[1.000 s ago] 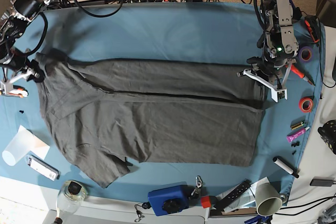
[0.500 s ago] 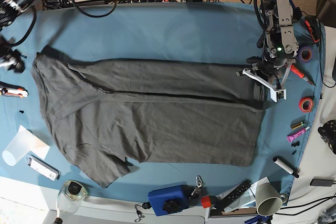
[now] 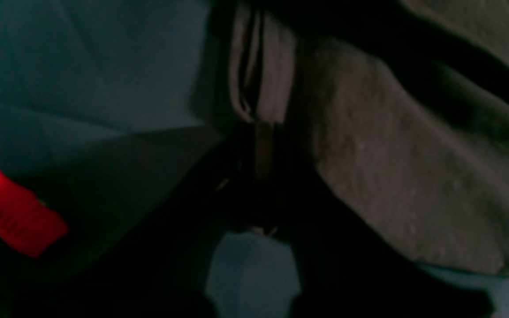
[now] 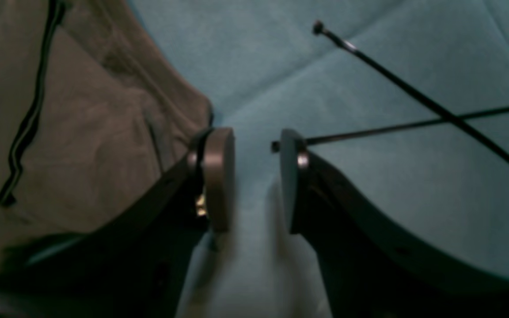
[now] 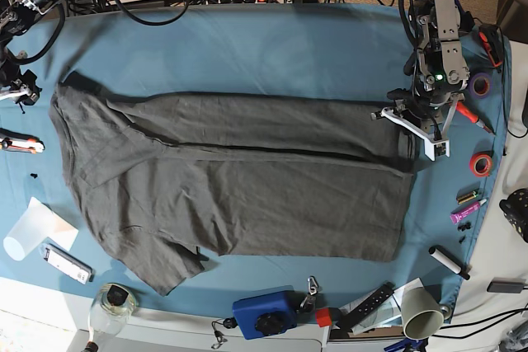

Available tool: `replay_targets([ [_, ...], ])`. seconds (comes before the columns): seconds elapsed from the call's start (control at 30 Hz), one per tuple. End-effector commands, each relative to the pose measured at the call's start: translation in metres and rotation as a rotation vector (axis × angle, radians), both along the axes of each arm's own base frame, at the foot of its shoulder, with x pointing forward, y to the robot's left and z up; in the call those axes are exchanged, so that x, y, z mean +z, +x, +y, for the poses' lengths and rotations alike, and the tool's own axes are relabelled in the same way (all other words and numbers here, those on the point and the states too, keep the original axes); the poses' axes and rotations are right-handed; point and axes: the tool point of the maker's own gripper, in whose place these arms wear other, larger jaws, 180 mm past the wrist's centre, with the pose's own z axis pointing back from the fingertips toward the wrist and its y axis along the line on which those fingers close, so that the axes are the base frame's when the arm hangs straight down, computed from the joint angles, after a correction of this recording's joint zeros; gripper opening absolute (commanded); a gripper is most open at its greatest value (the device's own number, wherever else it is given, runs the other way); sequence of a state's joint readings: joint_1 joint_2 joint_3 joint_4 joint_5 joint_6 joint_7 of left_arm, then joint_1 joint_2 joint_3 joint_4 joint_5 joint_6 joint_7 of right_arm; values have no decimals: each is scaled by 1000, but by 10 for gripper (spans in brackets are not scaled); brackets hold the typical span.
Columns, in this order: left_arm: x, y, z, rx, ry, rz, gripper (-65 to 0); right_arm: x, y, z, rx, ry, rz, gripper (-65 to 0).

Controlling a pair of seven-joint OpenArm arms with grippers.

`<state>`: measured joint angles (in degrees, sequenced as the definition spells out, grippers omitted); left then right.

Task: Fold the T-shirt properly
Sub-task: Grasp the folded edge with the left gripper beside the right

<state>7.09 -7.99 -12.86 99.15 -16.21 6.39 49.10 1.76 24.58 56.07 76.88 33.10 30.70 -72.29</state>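
1. Your T-shirt (image 5: 239,187) lies flat on the blue table cloth (image 5: 264,47), its long axis running across the base view, with one long edge already folded in over the body.
2. Your left gripper (image 5: 417,125) sits at the shirt's hem end, its jaws closed on a pinch of the hem fabric.
3. Your right gripper (image 4: 250,176) hangs just off the shirt's collar-and-sleeve end, over bare cloth, with its pads apart and nothing between them; the shirt lies to its side.
4. Judging by this, the hem end is held and the far end is free.
5. Compared with a second ago, your right gripper has drawn away from the shoulder corner; the left has stayed put.
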Motion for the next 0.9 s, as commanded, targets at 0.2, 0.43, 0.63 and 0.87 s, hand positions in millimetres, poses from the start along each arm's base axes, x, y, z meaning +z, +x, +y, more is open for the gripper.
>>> replay_targets([
  [0.2,4,1,-3,-12,-15,-1,-650,11,25,11,141,-84,-1,-330],
  [0.43,4,1,-3,-12,-15,-1,-650,4,44,19,79,-84,-1,-330],
  [0.63,4,1,-3,-12,-16,-1,-650,-1,40,12,50,-122,49,-330],
  [0.87,4,1,-3,-12,-16,-1,-650,-23,39,16,23,-36,46,-330],
])
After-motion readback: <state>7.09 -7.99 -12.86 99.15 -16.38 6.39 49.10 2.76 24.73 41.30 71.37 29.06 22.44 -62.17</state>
